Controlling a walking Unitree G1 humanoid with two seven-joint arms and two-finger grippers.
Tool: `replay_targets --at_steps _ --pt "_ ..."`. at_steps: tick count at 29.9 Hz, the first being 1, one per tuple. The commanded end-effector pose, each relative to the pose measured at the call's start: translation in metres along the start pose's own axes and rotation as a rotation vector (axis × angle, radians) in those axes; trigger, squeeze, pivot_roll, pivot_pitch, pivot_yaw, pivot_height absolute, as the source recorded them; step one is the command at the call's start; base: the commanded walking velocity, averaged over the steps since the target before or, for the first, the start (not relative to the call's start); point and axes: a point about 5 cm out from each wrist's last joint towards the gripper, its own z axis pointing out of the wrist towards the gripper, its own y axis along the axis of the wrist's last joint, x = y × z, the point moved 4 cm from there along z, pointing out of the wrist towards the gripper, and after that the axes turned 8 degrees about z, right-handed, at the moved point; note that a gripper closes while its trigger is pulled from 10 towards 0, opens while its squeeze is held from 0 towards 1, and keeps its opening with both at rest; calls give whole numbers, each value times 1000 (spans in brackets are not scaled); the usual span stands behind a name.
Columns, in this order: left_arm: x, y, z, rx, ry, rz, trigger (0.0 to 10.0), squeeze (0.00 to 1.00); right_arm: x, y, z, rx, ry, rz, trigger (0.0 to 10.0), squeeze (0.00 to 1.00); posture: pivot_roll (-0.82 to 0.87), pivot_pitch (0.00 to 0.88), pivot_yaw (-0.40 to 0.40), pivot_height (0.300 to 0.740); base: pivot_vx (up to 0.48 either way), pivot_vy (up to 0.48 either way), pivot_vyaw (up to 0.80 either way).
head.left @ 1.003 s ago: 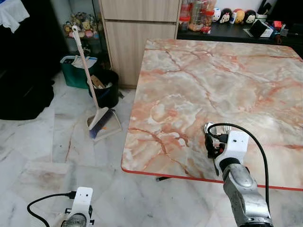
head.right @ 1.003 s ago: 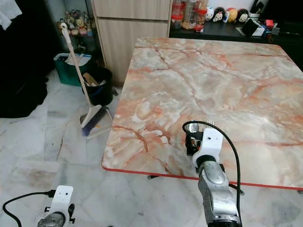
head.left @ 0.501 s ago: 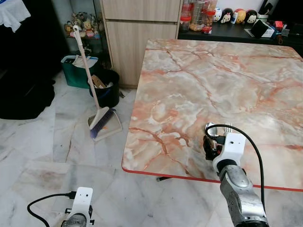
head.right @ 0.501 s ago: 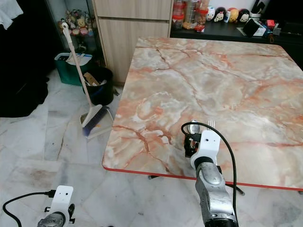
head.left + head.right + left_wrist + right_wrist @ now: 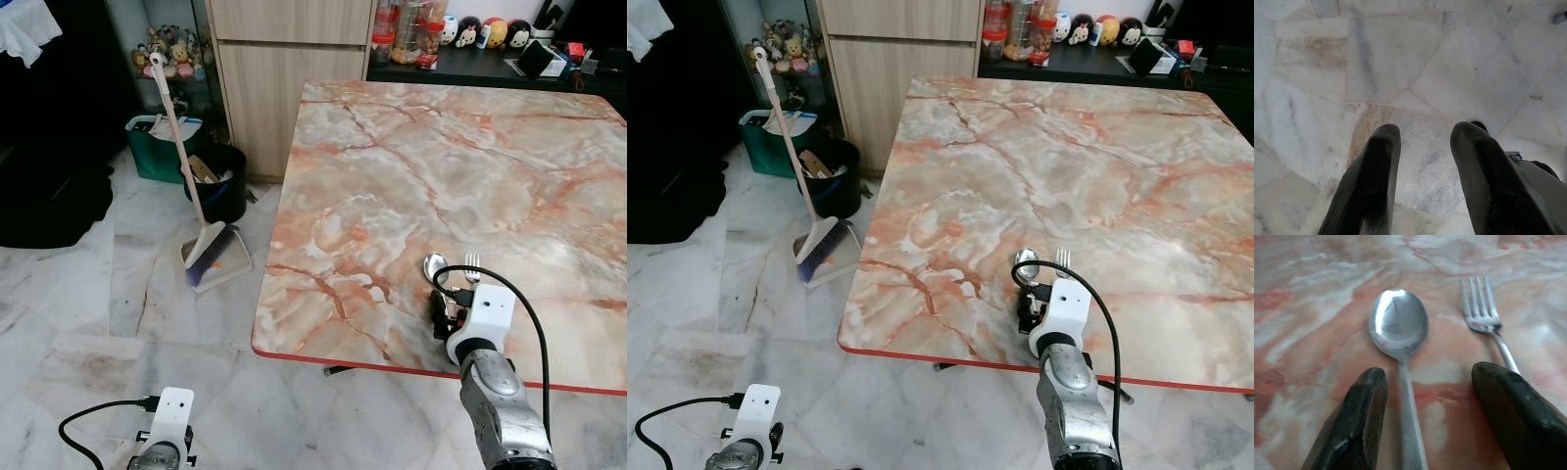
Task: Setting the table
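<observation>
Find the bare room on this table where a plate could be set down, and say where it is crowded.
Nearly all of the marble table is bare, from the far edge by the dark counter down towards the near red edge. The one crowded spot is near that edge, where the spoon and fork lie side by side with the open right gripper over their handles.

You see a table [image 5: 411, 176] of cream marble veined in salmon pink and rust, edged with a thin red rim. On it lie a shiny silver spoon [image 5: 1399, 328] and a silver fork [image 5: 1483, 313]. Your right gripper [image 5: 1432, 396] has black fingers on a white and silver arm. The floor [image 5: 88, 294] is pale grey-white marble with tan stains. The broom [image 5: 201, 240] has a cream handle and blue bristles.
</observation>
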Motion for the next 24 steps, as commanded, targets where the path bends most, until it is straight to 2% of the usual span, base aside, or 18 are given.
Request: replay_targets --at_steps 1,13,24 --pt "4 -4 -1 10 11 7 10000 0 7 7 1 -33 30 9 10000 0 21 102 -3 740 0 0 0" --pt "2 -1 0 4 0 0 10000 0 12 7 6 -28 44 2 10000 0 26 86 -10 740 0 0 0" --pt "-5 -10 -2 43 -33 6 10000 0 18 -2 7 20 49 -28 10000 0 29 89 -15 740 0 0 0"
